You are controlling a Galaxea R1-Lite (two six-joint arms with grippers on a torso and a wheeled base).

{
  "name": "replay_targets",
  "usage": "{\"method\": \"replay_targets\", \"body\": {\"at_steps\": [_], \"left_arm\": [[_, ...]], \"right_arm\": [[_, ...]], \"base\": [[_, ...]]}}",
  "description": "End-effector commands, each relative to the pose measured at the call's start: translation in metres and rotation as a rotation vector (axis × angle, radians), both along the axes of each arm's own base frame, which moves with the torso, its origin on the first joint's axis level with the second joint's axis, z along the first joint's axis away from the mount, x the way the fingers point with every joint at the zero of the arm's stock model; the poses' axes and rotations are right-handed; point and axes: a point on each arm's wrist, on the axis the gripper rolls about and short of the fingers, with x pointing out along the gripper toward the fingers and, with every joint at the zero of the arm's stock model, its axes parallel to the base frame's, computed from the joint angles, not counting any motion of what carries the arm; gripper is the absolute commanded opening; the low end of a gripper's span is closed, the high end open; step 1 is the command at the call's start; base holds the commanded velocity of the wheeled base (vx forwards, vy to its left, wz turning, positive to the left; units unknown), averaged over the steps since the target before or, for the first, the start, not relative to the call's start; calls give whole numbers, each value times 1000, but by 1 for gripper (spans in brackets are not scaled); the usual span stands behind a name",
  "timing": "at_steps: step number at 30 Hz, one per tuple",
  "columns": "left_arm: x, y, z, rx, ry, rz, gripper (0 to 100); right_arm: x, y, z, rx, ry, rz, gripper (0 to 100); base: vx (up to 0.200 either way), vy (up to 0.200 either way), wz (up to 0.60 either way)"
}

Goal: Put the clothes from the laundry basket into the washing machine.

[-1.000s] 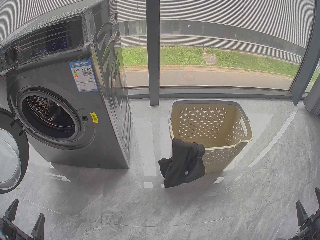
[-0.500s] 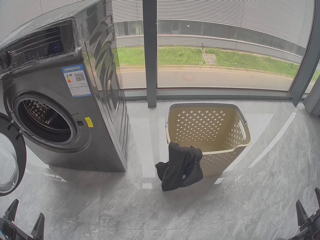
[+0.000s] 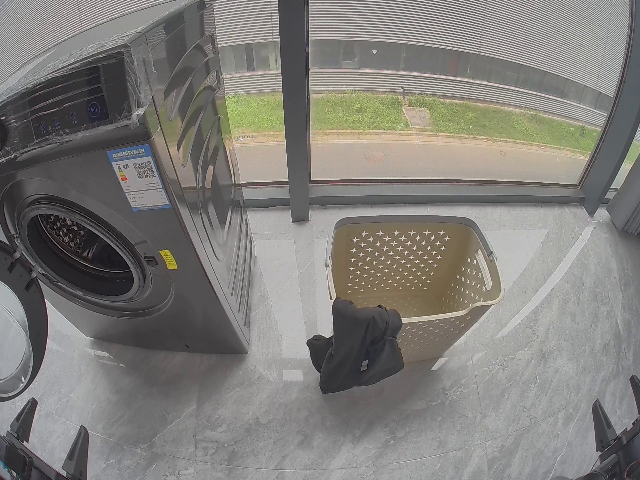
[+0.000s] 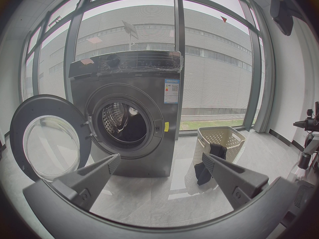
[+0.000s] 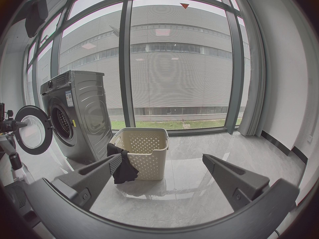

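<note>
A cream laundry basket (image 3: 467,288) (image 4: 229,135) (image 5: 146,143) stands on the floor by the window. A black garment (image 3: 357,345) (image 4: 207,165) (image 5: 123,165) hangs over its near left rim and down the outside to the floor. Left of it stands the grey washing machine (image 3: 180,188) (image 4: 133,83) (image 5: 88,110), its round door (image 3: 17,328) (image 4: 50,135) (image 5: 33,130) swung open and the drum dark. My left gripper (image 3: 50,435) (image 4: 159,163) is low at the near left, open and holding nothing. My right gripper (image 3: 617,408) (image 5: 159,163) sits at the near right, open too.
A floor-to-ceiling window with a dark pillar (image 3: 293,95) runs behind the basket and the machine. Glossy grey marble floor (image 3: 300,421) stretches between me and the basket. A curtain (image 5: 252,83) hangs at the far right corner.
The whole head view has shifted: machine and basket sit lower and further left, so the camera has moved. Both grippers hold the same place in the picture.
</note>
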Motion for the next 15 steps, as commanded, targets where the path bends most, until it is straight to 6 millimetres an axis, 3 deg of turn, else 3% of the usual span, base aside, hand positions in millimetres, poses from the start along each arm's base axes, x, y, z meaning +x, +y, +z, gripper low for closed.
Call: {"method": "replay_targets", "body": {"at_steps": [1, 15], "left_arm": [[0, 0, -5, 0, 1, 0, 100], [0, 0, -5, 1, 1, -2, 100]], "right_arm": [[1, 0, -5, 0, 7, 1, 100], [1, 0, -5, 0, 7, -1, 100]], "base": [[0, -200, 0], [0, 0, 0]]}}
